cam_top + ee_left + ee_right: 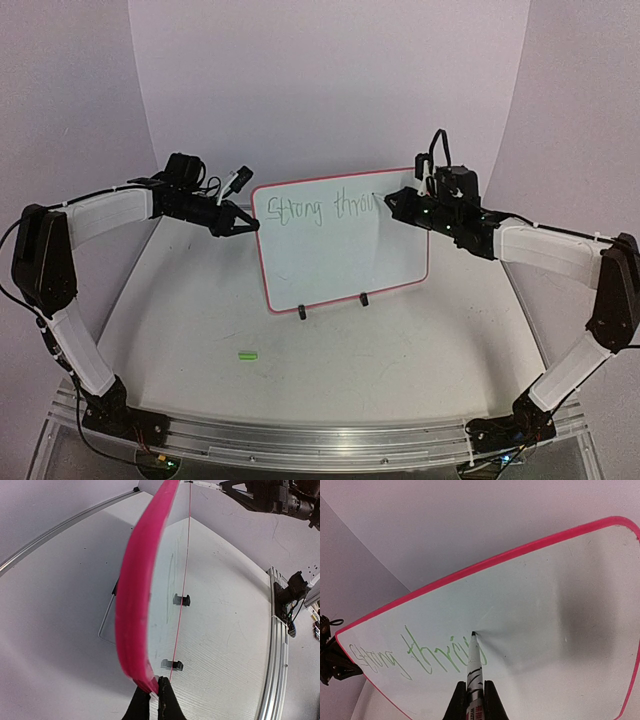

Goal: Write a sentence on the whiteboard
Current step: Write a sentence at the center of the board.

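Observation:
The whiteboard (345, 250) stands upright on two black clip feet (365, 298) at the table's middle, with a pink-red frame and green writing "Strong throu" along its top. My left gripper (245, 224) is shut on the board's upper left frame edge; the left wrist view shows the pink frame (137, 595) pinched between the fingertips (167, 700). My right gripper (392, 200) is shut on a white marker (474, 667), its tip touching the board (560, 605) just after the last green letter.
A small green marker cap (247, 354) lies on the table in front of the board, left of centre. White walls enclose the back and sides. An aluminium rail (300, 440) runs along the near edge by the arm bases.

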### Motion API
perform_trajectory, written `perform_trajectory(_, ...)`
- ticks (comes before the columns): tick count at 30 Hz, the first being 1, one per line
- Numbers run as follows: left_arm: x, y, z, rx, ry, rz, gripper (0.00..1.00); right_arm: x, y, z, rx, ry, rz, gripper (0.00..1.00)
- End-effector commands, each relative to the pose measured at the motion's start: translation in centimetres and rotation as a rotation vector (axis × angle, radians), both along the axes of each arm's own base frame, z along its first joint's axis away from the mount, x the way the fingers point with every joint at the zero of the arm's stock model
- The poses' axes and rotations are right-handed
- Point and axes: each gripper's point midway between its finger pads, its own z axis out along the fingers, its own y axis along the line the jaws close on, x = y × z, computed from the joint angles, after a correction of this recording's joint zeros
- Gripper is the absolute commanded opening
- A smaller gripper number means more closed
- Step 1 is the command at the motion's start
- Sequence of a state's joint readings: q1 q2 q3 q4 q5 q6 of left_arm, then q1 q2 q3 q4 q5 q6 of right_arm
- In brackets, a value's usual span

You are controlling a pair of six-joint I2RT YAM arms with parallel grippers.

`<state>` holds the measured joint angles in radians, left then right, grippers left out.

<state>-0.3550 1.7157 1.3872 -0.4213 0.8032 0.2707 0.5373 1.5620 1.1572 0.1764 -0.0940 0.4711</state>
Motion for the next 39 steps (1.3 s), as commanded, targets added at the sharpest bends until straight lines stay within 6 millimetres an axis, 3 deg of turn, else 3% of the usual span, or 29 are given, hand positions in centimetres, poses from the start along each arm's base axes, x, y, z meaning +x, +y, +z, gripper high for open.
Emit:
perform_trajectory(1, -1.0, 0.4, -2.0, 0.105, 0.001, -0.008, 0.0, 0.0, -0.5, 0.2, -0.001, -0.006, -0.015, 0.0)
perform_trajectory(13, -1.0, 0.4, -2.0, 0.104, 0.002, -0.008, 0.0, -0.9, -1.4, -1.7, -0.012, 0.034, -0.037, 0.0)
perform_trajectory(25, -1.0, 0.4, -2.0, 0.104, 0.002, -0.009, 0.0, -1.3, -1.7, 2.5, 0.021, -0.044, -0.037, 0.0)
perform_trajectory(39, -1.0, 0.4, -2.0, 0.105, 0.002, -0.008, 0.0, 0.0, -1.5, 1.5, 0.002, -0.033, -0.045, 0.0)
